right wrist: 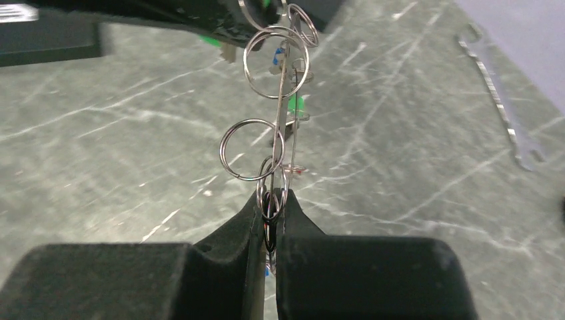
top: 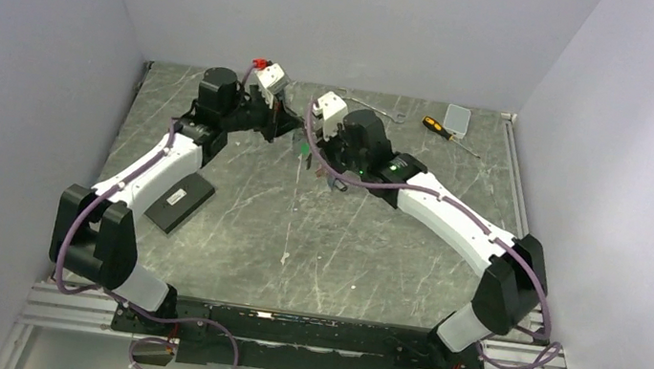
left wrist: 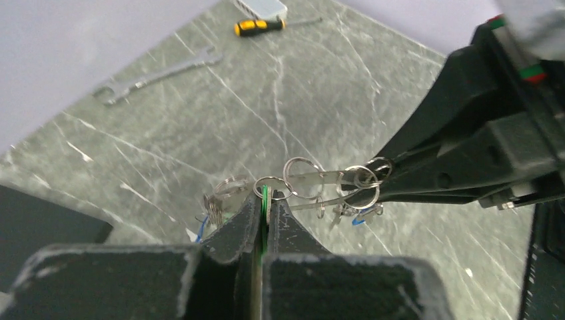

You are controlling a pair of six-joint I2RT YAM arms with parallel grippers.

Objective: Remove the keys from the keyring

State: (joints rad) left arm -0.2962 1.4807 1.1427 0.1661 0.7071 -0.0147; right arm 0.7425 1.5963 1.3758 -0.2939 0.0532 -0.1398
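Left wrist view, nearest: the left gripper (left wrist: 265, 204) has its jaws pressed together on a green tag (left wrist: 265, 192), seen as a thin green sliver between them.
Why that grip: the tag is probably the easiest flat part of one key to pinch, so that key can be worked along the wire separately from the others.
Keyring: the keyring (left wrist: 330, 176) is lifted off the table (left wrist: 333, 100) and stretched nearly edge-on between the two claws, so it reads as two thin grey wires.
Keys: the keys (left wrist: 216, 203) hang from it on small split rings (left wrist: 303, 177), some bunched beside the left fingers and others dangling nearer the far end. None appears to be free of the ring yet.
Right wrist view, nearest: the right gripper (right wrist: 270, 203) is clamped narrow on the other end of the keyring, with a split ring caught at the same spot.
Why two holds: one claw likely anchors the ring while the other pulls a key. Holding it in the air keeps the keys hanging loose instead of lying tangled.
Risk: the wire is thin and could twist or slip in the pinch.
Farther off: a wrench (left wrist: 153, 77) and a screwdriver (left wrist: 256, 27) lie flat near the back wall, well apart from the work.
Top view: a black box (top: 181, 203) sits beside the left arm, not involved.
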